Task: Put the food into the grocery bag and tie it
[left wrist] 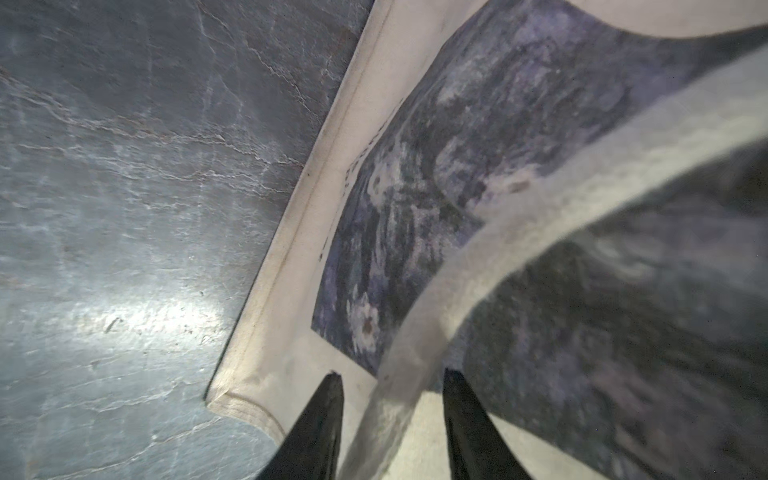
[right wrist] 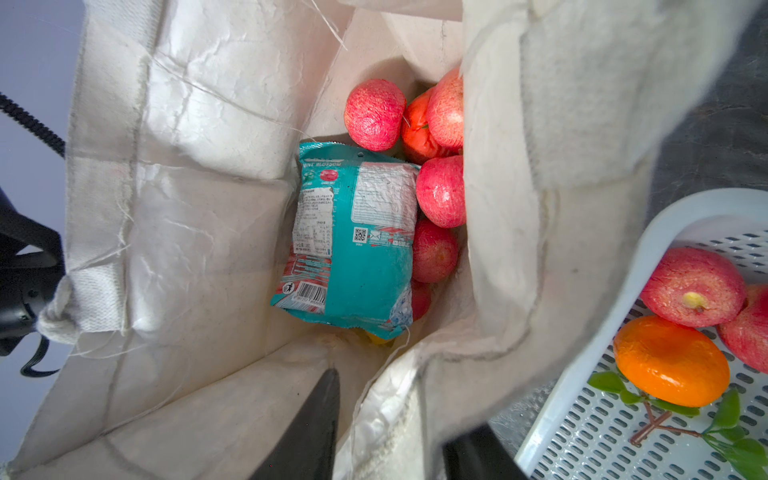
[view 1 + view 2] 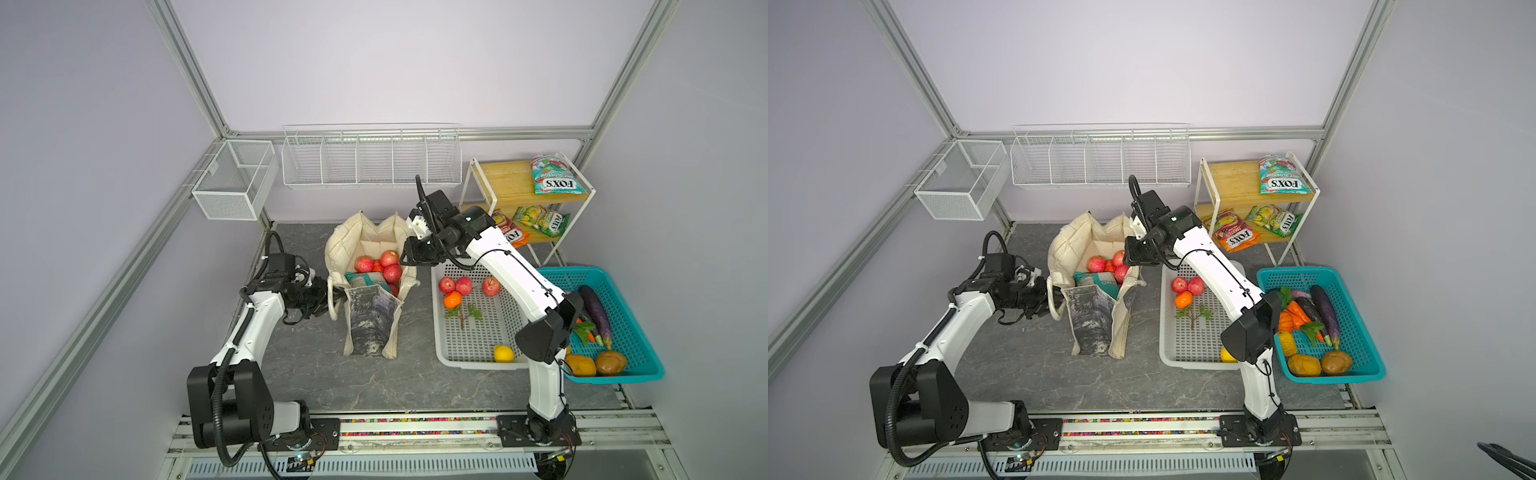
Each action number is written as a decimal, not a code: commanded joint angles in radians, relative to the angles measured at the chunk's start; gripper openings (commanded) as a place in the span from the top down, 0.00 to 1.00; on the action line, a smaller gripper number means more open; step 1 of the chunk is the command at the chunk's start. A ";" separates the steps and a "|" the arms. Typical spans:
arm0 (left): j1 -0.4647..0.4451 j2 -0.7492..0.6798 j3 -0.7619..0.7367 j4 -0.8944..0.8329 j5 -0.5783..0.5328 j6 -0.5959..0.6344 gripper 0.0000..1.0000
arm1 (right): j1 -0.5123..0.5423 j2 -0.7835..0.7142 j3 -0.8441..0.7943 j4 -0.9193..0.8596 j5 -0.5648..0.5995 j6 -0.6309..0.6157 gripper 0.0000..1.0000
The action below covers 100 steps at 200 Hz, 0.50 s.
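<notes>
Apparently mid-loading: straddling the grocery bag (image 3: 370,316) rim with the right gripper (image 2: 399,415), cloth unclamped between its part-open jaws; straddling the handle (image 1: 540,199) with the left gripper (image 1: 392,374), jaws part-open, clamped or not impossible to tell. Standing open beside the white basket (image 3: 469,345), already holding apples (image 3: 389,258) and packet (image 2: 353,241). Next: secure handle, then fetch remaining fruit (image 3: 447,285) without collapsing the mouth.

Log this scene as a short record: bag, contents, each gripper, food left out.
Bag: cream tote, open on the table
In bag: red apples, teal packet
Left gripper: fingers on either side of the handle; grip unclear
Right gripper: part open around the tote's rim
Left out: three apples, orange and lemon in the white basket
</notes>
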<state>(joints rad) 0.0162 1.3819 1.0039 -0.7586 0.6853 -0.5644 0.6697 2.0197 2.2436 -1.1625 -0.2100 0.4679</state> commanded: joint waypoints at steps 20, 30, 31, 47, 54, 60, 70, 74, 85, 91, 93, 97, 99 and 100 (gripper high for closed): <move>-0.018 0.059 0.041 0.019 -0.007 0.022 0.63 | -0.005 -0.026 -0.026 0.013 -0.009 0.001 0.58; -0.022 0.073 0.048 0.002 -0.007 0.035 0.65 | -0.005 -0.029 -0.031 0.020 -0.009 0.006 0.58; -0.022 0.074 0.048 -0.001 -0.007 0.037 0.65 | -0.005 -0.029 -0.032 0.021 -0.009 0.006 0.58; -0.024 0.077 0.053 -0.025 -0.014 0.052 0.67 | -0.005 -0.032 -0.037 0.027 -0.008 0.012 0.58; -0.023 0.074 0.055 -0.037 -0.024 0.059 0.69 | -0.005 -0.032 -0.038 0.027 -0.006 0.014 0.58; -0.023 0.073 0.059 -0.048 -0.031 0.065 0.71 | -0.005 -0.031 -0.036 0.029 -0.006 0.015 0.58; -0.023 0.072 0.068 -0.070 -0.042 0.076 0.74 | -0.004 -0.031 -0.036 0.032 -0.006 0.017 0.58; -0.023 0.072 0.072 -0.077 -0.046 0.080 0.75 | -0.005 -0.029 -0.036 0.032 -0.006 0.018 0.58; -0.022 0.071 0.083 -0.099 -0.063 0.087 0.80 | -0.005 -0.029 -0.035 0.035 -0.006 0.021 0.59; -0.022 0.071 0.091 -0.110 -0.072 0.092 0.82 | -0.005 -0.027 -0.034 0.036 -0.006 0.023 0.58; -0.022 0.071 0.093 -0.114 -0.075 0.093 0.83 | -0.004 -0.027 -0.033 0.036 -0.006 0.023 0.59; -0.021 0.070 0.099 -0.121 -0.080 0.094 0.85 | -0.004 -0.027 -0.033 0.036 -0.006 0.023 0.58; -0.022 0.069 0.102 -0.125 -0.085 0.095 0.85 | -0.005 -0.027 -0.033 0.037 -0.006 0.023 0.59; -0.022 0.069 0.103 -0.127 -0.087 0.096 0.86 | -0.005 -0.027 -0.033 0.037 -0.006 0.024 0.58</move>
<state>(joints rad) -0.0021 1.4544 1.0599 -0.8135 0.6510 -0.5102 0.6689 2.0197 2.2173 -1.1503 -0.2100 0.4789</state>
